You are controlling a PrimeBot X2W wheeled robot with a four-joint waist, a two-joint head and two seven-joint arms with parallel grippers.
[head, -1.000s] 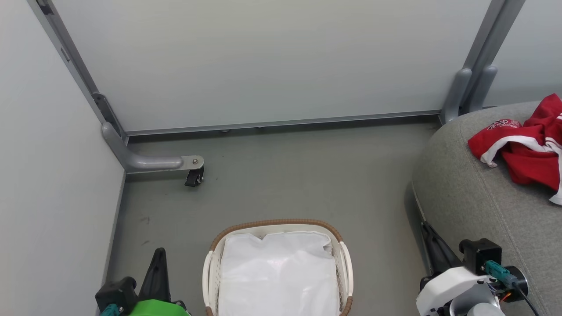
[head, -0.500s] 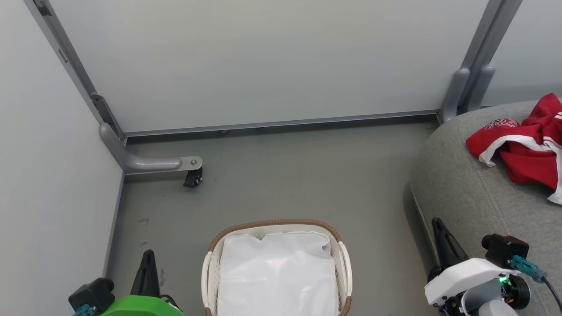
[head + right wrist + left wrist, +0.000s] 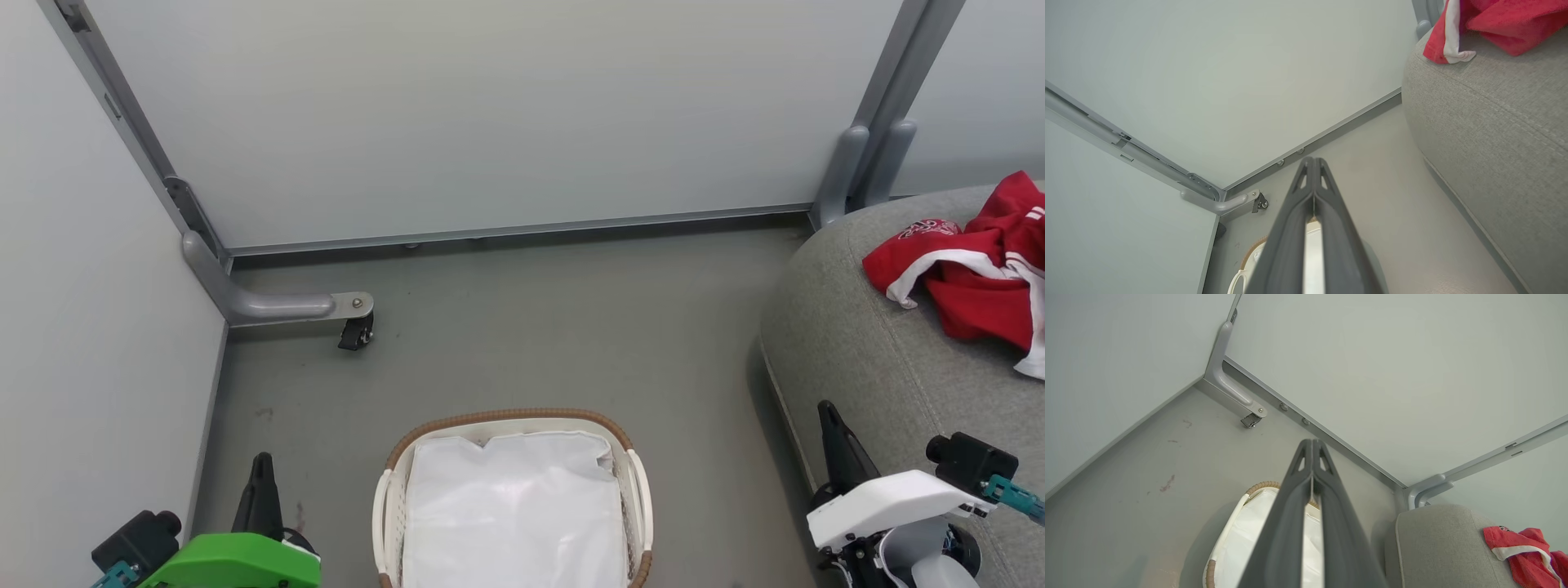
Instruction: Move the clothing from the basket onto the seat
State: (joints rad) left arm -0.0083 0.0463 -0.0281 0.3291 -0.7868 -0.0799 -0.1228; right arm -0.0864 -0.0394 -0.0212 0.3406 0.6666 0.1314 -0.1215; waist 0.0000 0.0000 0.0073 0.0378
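Lying on the grey seat (image 3: 882,384), the red clothing (image 3: 971,282) is clear of the basket (image 3: 510,416), which holds just its liner (image 3: 514,506); my left gripper (image 3: 263,462) and right gripper (image 3: 827,409) are pinched closed, empty, so I judge only parking remains.

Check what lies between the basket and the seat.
Only bare floor separates the basket and the seat in the head view; the right gripper hangs shut near the seat's edge.

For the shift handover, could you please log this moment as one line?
clothing: on seat | basket: white liner, no clothing seen | left gripper: shut, empty | right gripper: shut, empty | stage: transfer looks done
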